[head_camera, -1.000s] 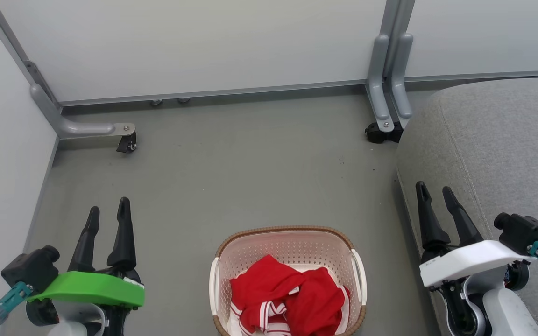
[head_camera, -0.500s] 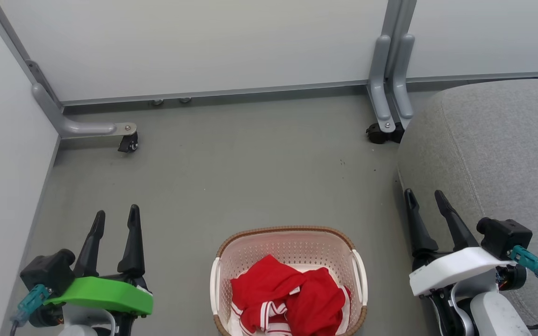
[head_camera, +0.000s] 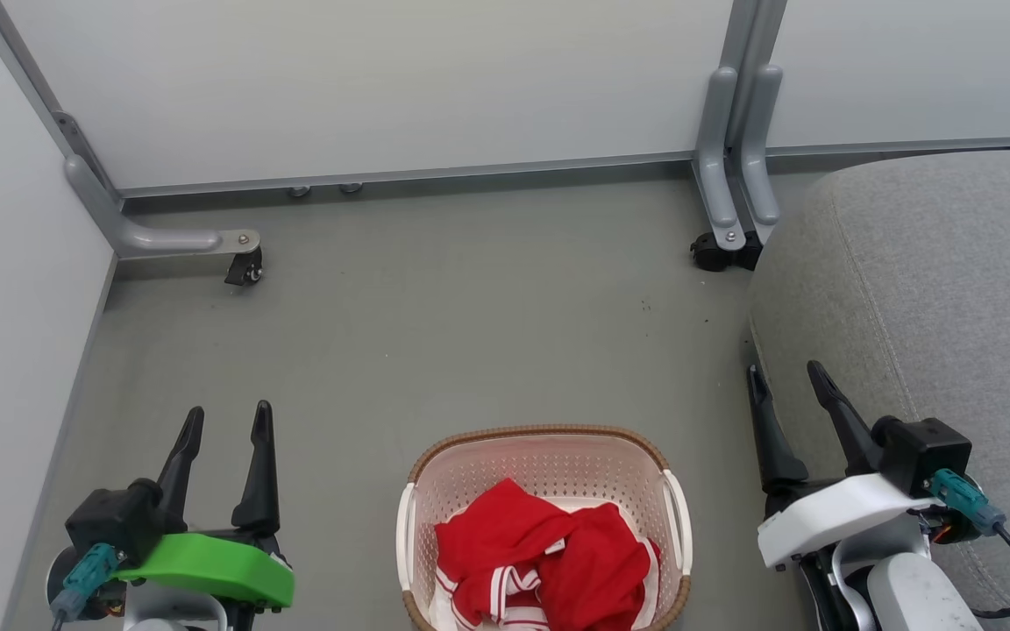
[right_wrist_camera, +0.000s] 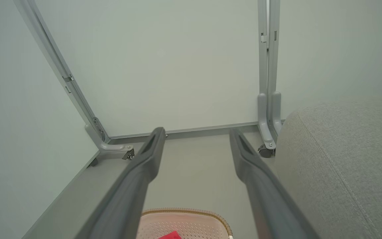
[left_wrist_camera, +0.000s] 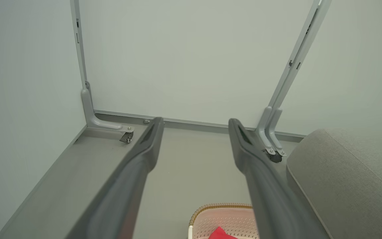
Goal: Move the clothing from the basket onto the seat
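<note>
The cream perforated basket (head_camera: pixel 549 443) with a brown rim stands on the floor at the bottom centre, with the red clothing (head_camera: pixel 540 556) crumpled inside; white stripe trim shows at its front. The grey seat (head_camera: pixel 935 280) fills the right side. My left gripper (head_camera: pixel 229 421), on a green mount, is open and empty to the basket's left. My right gripper (head_camera: pixel 785 379), on a white mount, is open and empty between basket and seat. The basket's far rim (left_wrist_camera: pixel 221 207) and a red tip of clothing (left_wrist_camera: pixel 221 234) show in the left wrist view, and likewise the rim (right_wrist_camera: pixel 184 211) in the right wrist view.
Pale partition panels close off the back and left. Their grey feet on castors (head_camera: pixel 242 267) (head_camera: pixel 720 254) rest on the grey floor (head_camera: pixel 470 333) at back left and beside the seat's corner.
Both grippers have drawn back toward the bottom of the head view and shifted slightly inward toward the basket. The basket and clothing have stayed put.
</note>
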